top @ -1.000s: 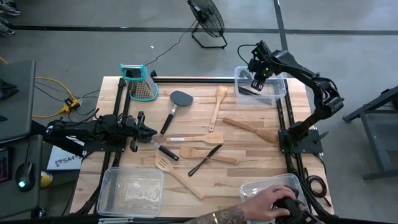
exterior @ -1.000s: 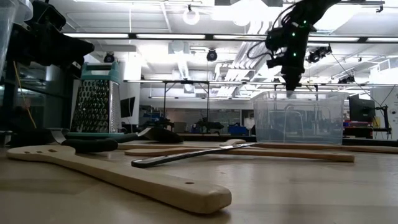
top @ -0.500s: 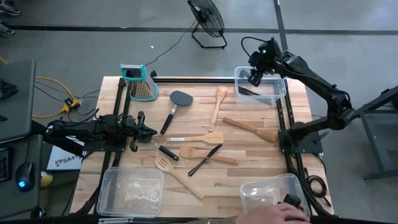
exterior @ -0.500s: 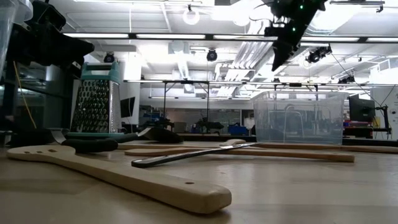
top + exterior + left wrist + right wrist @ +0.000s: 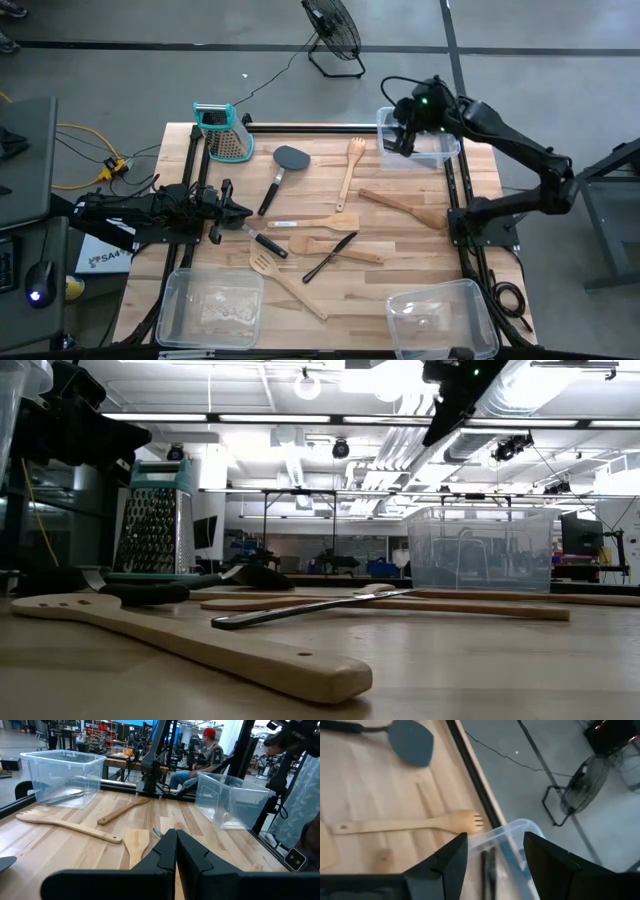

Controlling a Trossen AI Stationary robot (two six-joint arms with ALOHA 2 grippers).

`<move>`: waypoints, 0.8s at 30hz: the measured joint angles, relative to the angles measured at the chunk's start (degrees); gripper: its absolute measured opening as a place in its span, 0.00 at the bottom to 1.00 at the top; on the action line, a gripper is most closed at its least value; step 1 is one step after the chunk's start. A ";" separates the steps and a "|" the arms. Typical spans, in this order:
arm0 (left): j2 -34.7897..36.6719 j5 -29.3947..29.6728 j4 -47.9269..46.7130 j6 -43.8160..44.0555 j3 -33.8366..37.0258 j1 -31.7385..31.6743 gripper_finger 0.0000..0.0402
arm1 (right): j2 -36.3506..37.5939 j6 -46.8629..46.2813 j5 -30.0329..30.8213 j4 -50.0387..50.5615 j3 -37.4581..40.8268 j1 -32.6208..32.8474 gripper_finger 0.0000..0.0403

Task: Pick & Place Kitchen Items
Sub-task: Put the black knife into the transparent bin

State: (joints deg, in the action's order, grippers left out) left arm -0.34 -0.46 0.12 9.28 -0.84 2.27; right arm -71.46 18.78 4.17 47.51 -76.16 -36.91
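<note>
Several kitchen items lie spread over the wooden table: a black turner [image 5: 283, 170], a pale fork-tipped spoon [image 5: 350, 165], wooden spatulas [image 5: 405, 208], a slotted turner [image 5: 285, 282] and thin black tools [image 5: 330, 257]. Black-handled tools [image 5: 487, 870] lie inside the clear bin [image 5: 440, 150] at the far right corner. My right gripper [image 5: 398, 140] hangs open and empty above that bin's left rim, slanting down toward the table's left; it shows high up in the low view [image 5: 438, 425]. My left gripper [image 5: 245, 211] rests shut and level at the table's left side, holding nothing.
A metal box grater with a teal top [image 5: 225, 135] stands at the far left. Clear bins sit at the near left [image 5: 210, 305] and near right [image 5: 440, 315]. A fan [image 5: 335, 35] stands on the floor beyond. A person [image 5: 207, 755] sits behind the table.
My right gripper has risen out of the far right bin and drifted toward the table's left, tipping from pointing straight down to a slant. A person's hand that lay on the near right bin has drawn back out of view.
</note>
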 joint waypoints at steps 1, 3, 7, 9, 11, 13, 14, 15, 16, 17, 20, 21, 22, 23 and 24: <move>0.00 0.00 -0.02 0.02 0.00 0.02 0.01 | 0.65 -1.55 -0.02 0.72 0.00 0.48 0.46; 0.01 -0.01 -0.02 0.00 0.00 -0.01 0.01 | 2.32 -4.83 -0.22 2.00 0.00 1.37 0.46; -0.02 0.01 0.00 0.00 0.00 0.01 0.01 | 6.43 -8.32 -1.25 4.08 0.04 3.74 0.46; 0.01 0.02 -0.01 0.00 0.00 0.02 0.01 | 8.27 -7.75 -1.36 5.48 0.04 5.41 0.46; 0.00 0.00 -0.02 0.00 0.00 0.02 0.01 | 10.50 -6.26 -1.48 6.43 1.03 7.25 0.46; 0.00 -0.01 -0.02 0.00 0.00 0.02 0.01 | 13.33 -4.96 -2.22 6.49 3.59 9.21 0.46; 0.01 0.02 -0.02 0.00 0.00 0.02 0.01 | 15.10 -4.41 -2.94 6.34 5.16 10.14 0.46; -0.01 0.00 0.00 0.00 0.00 0.02 0.01 | 16.87 -4.11 -3.23 5.78 6.85 10.99 0.47; -0.02 0.01 -0.01 0.00 0.00 0.00 0.01 | 18.64 -4.02 -3.27 5.25 8.45 11.87 0.47; 0.00 0.00 0.00 0.00 0.00 0.01 0.01 | 20.44 -4.08 -3.30 4.69 9.94 12.84 0.47; 0.01 0.02 0.00 0.00 0.00 0.01 0.01 | 25.44 -4.12 -3.10 3.89 13.89 15.19 0.48; -0.01 -0.01 -0.02 0.00 0.00 -0.01 0.01 | 27.00 -4.14 -3.03 3.85 15.02 15.77 0.49; -0.02 0.02 0.00 0.00 0.00 0.02 0.01 | 28.34 -4.23 -3.04 3.87 15.97 16.25 0.49; 0.00 0.01 -0.02 0.00 0.00 0.02 0.01 | 29.52 -4.73 -3.08 4.12 16.76 16.70 0.49; -0.02 0.02 0.00 0.00 0.00 0.00 0.01 | 30.54 -5.36 -3.18 4.38 17.42 17.13 0.49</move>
State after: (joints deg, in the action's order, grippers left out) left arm -0.36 -0.45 0.12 9.28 -0.84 2.27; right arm -40.92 13.42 0.98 51.89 -58.74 -19.78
